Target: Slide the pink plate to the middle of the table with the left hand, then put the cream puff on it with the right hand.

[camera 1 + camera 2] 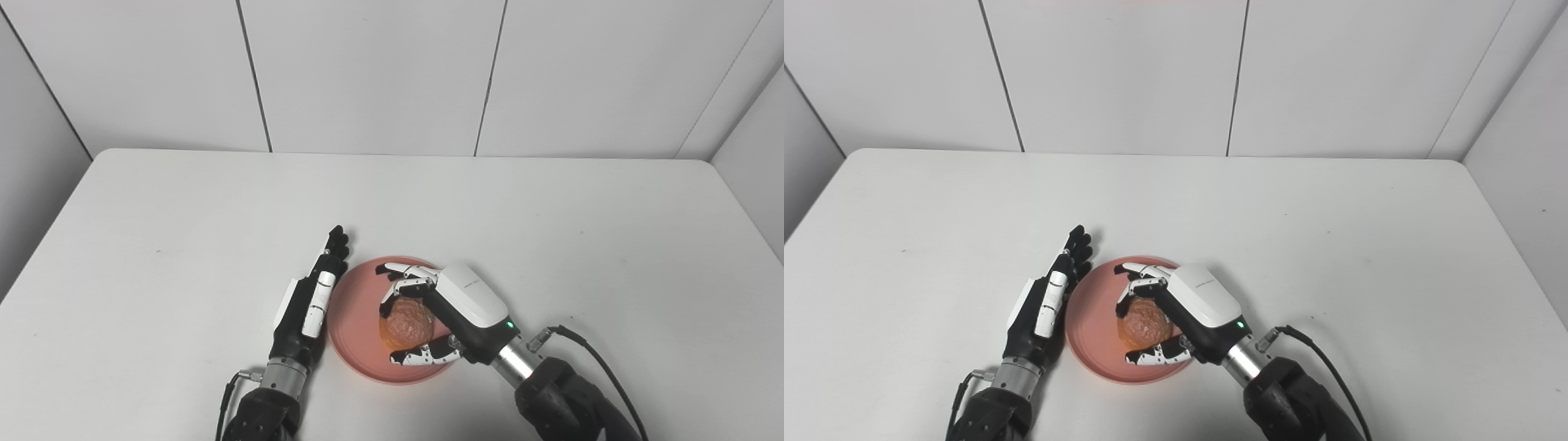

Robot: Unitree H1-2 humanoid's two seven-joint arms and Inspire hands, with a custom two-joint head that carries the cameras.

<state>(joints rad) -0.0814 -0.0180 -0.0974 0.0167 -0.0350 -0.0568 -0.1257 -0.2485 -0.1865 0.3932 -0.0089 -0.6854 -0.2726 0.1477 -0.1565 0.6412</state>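
While the left robot hand (309,300) stands edge-on and open beside the pink plate (355,318), the right robot hand (444,315) grasps the cream puff (405,324).

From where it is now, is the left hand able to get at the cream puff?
Probably not: the right hand wraps its fingers around the cream puff, blocking the left hand.

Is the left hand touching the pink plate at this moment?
Cannot tell. In the right eye view the left hand stands edge-on right beside the rim of the pink plate; neither view plainly shows contact or a gap.
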